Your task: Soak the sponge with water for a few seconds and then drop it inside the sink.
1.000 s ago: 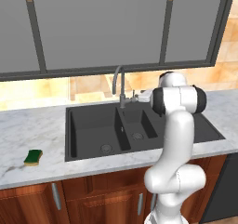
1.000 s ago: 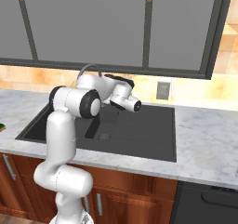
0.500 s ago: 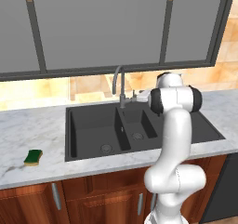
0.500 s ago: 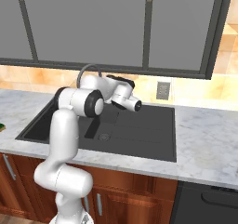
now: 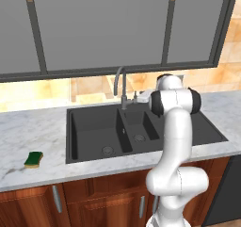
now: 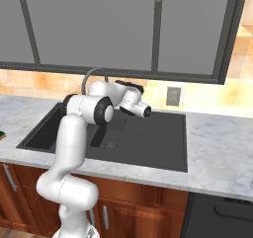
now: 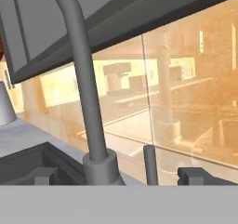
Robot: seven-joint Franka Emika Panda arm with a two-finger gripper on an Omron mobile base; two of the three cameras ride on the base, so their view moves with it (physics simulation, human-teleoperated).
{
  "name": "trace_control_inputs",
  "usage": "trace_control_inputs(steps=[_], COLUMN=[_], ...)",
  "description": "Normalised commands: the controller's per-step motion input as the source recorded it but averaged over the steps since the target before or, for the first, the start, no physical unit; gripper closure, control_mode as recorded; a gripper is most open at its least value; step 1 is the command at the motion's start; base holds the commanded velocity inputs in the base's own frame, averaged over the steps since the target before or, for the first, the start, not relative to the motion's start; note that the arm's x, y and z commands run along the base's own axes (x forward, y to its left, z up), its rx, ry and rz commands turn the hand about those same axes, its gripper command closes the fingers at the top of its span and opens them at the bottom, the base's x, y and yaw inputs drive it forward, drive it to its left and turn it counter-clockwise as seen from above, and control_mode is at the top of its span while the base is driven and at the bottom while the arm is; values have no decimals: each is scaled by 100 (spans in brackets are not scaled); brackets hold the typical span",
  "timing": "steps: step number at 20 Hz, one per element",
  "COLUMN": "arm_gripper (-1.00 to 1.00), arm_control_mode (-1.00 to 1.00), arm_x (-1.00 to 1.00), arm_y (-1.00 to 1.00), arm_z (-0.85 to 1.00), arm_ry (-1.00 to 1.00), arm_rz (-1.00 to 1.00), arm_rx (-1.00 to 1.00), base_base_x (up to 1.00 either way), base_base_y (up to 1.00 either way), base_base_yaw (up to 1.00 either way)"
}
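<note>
The sponge, green over yellow, lies on the marble counter left of the sink. That sink is a dark double basin with a round drain in each half. Behind its divider rises the grey gooseneck faucet. My gripper hovers at the faucet's base, far to the right of the sponge. In the hand view my gripper is open, its fingertips wide apart with nothing held. The faucet's neck and small lever stand close ahead. The water is out of view.
Glass-fronted wall cabinets hang low over the counter. A wall outlet sits on the tan backsplash right of the sink. My own arm stands in front of the right basin.
The arm has edged slightly left, toward the faucet. The gripper stays open and the sponge has not moved.
</note>
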Motion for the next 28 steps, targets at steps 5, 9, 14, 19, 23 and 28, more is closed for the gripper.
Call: trace_control_inputs(steps=[5,9,14,19,23,28], arm_gripper=[-100,-100,-100,-100,-100,-100], arm_control_mode=[-100,-100,-100,-100,-100,-100], arm_x=[21,22,26,22,23,26], arm_y=[0,0,1,11,7,7], arm_z=[-13,-14,-10,-7,-16,-19], arm_ry=[0,0,0,0,0,0], arm_rz=[0,0,0,0,0,0], arm_rx=[0,0,0,0,0,0], base_base_x=[0,0,0,0,0,0], base_base_y=[0,0,0,0,0,0], base_base_yaw=[0,0,0,0,0,0])
